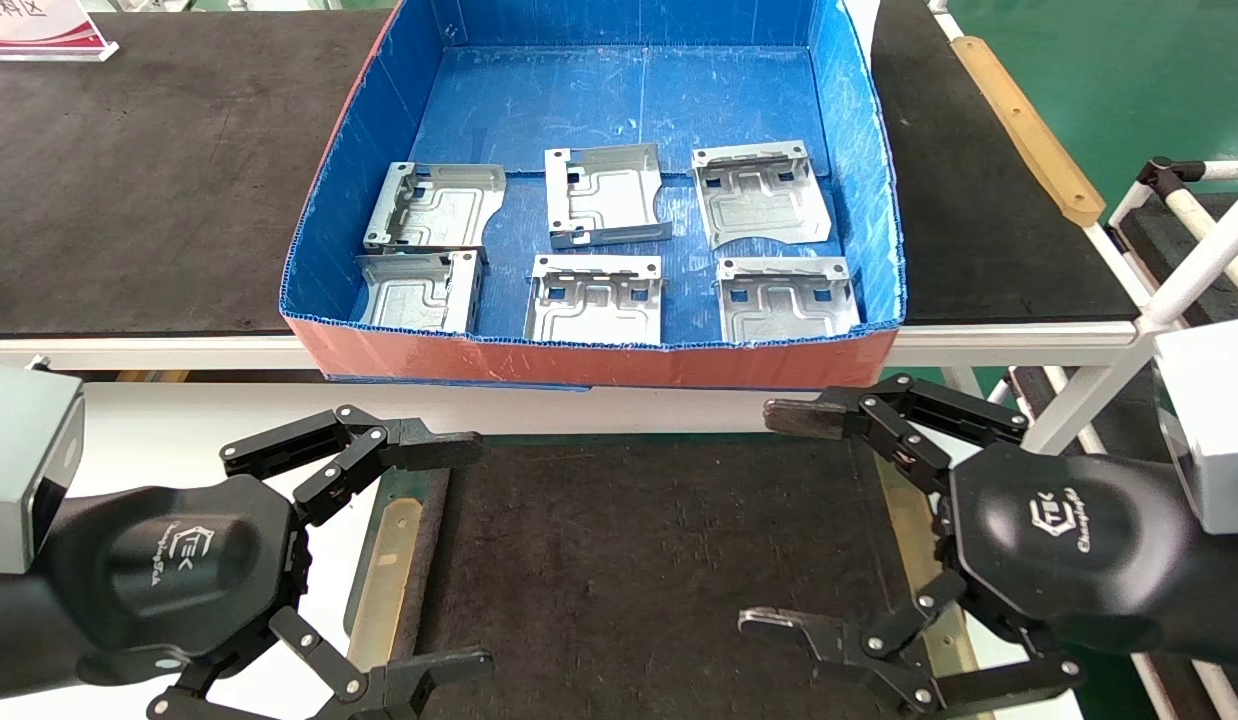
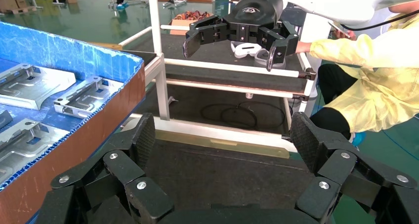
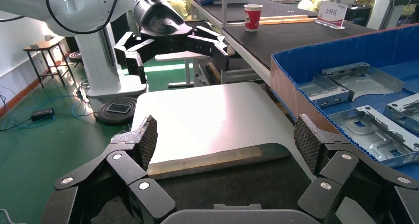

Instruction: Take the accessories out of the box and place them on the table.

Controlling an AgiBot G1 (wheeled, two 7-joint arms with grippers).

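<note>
Grippers flank the scene as we look down from the head view. On the left, our left gripper (image 1: 449, 555) hovers over the white worktop (image 1: 179, 420) at the edge of its dark mat (image 1: 629, 560), jaws spread wide with nothing between them; the left wrist view shows the same wide gap between its fingers (image 2: 144, 137).

Ahead of us sits the box (image 1: 599, 360), blue inside and orange-red outside, resting on the long dark bench (image 1: 159, 180). All six plates lie on its floor in two rows of three: the back-left plate (image 1: 436, 207) touches the front-left plate (image 1: 419, 292), then come the back-middle plate (image 1: 604, 195) and front-middle plate (image 1: 596, 299), and farthest right the back-right plate (image 1: 761, 193) and front-right plate (image 1: 785, 298).

On the right, our right gripper (image 1: 779, 520) hangs over the mat, jaws likewise fully open and empty. Beyond it, a white tube frame (image 1: 1179, 270) stands beside the bench.
</note>
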